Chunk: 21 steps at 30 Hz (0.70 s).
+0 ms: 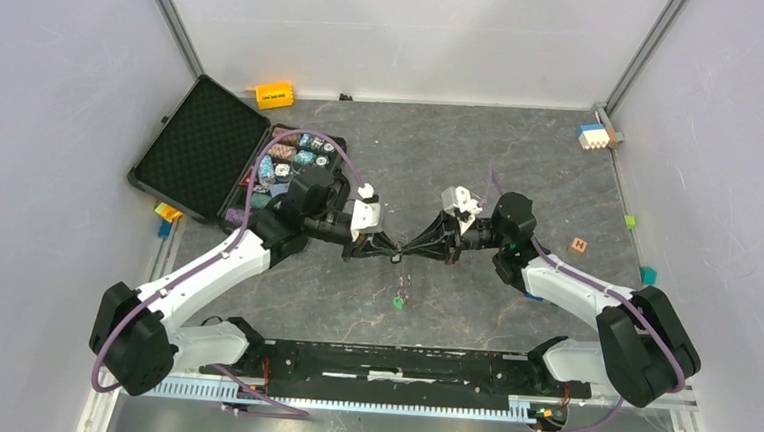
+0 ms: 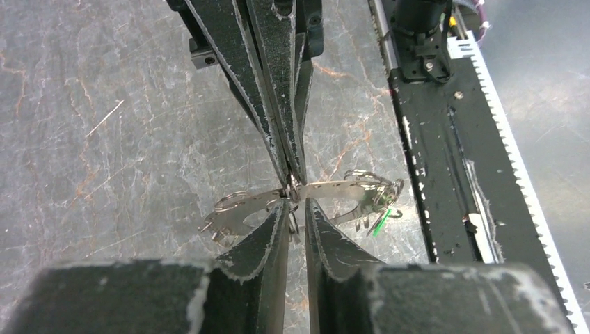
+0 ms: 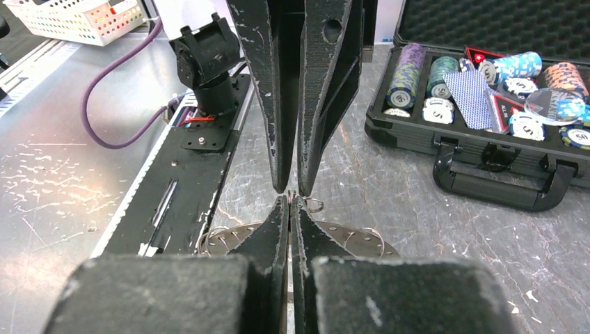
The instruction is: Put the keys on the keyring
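The keyring, a flat grey toothed metal ring, hangs in the air between both grippers over the table's middle. My right gripper is shut on its edge; it comes in from the top of the left wrist view. My left gripper meets it tip to tip, jaws nearly closed with a narrow gap, a small split ring between them. A green key dangles from the keyring's right side, and shows low in the top view. Blue and black keys cannot be told apart.
An open black case of poker chips lies at the back left. An orange block, a blue-white block and a wooden cube lie around. The black base rail runs along the near edge.
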{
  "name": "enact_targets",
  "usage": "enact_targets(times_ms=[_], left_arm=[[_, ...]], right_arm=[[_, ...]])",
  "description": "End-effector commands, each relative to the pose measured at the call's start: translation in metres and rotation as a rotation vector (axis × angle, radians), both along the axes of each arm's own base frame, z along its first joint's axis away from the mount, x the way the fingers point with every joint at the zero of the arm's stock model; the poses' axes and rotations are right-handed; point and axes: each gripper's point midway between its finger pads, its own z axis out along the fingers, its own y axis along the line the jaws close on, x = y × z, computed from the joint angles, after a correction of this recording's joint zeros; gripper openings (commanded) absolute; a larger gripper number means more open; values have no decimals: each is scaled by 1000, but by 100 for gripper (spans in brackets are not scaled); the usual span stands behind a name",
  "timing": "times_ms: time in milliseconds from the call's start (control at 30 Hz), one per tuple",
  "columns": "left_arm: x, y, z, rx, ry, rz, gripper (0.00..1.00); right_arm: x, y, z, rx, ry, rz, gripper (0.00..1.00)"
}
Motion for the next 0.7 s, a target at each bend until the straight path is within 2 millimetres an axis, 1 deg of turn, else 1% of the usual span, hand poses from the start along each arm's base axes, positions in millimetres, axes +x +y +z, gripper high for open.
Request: enact_targets(times_ms=[0, 233, 433, 567, 667], left_arm=[[8, 6, -2, 14, -115, 9, 21], [13, 10, -21, 51, -147, 24, 21], [13, 5, -27, 44, -121, 13, 31], [14, -1, -27, 27, -112, 11, 30], [11, -6, -27, 21, -98, -5, 26]], right_arm=[[8, 1, 20, 24, -88, -16, 0], [8, 1, 23, 25, -90, -9, 0], [9, 2, 23, 23, -86, -9, 0], [10, 3, 22, 22, -84, -11, 0], [11, 3, 23, 25, -86, -12, 0]])
